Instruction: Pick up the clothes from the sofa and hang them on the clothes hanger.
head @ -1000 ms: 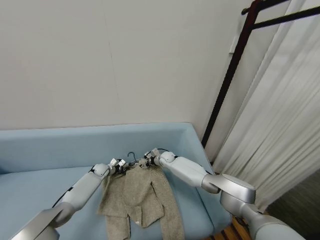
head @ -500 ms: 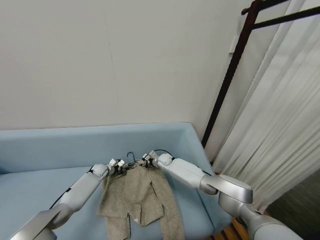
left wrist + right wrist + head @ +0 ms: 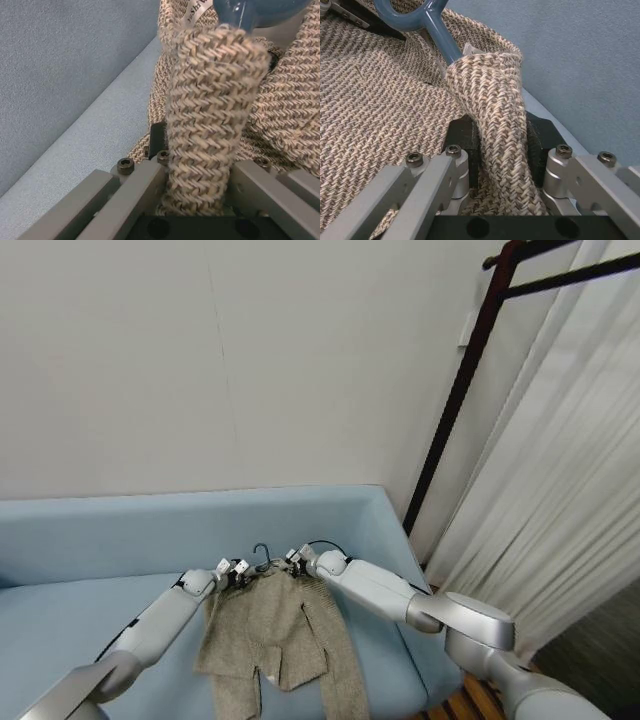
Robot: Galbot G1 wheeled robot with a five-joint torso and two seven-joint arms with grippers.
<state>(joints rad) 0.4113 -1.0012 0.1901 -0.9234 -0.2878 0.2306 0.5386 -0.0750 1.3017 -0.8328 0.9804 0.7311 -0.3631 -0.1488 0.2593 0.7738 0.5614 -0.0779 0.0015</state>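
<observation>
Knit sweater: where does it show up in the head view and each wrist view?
Head view: sweater low centre on the sofa, collar between left gripper and right gripper.
Left wrist view: fold standing in the left gripper.
Right wrist view: fold clamped in the right gripper.
Shared landmark: light blue sofa fabric.

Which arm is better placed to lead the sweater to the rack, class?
Probably the right. The left hand and right hand each clamp a shoulder of the sweater, but the rack stands on the robot's right, nearer the right hand.
</observation>
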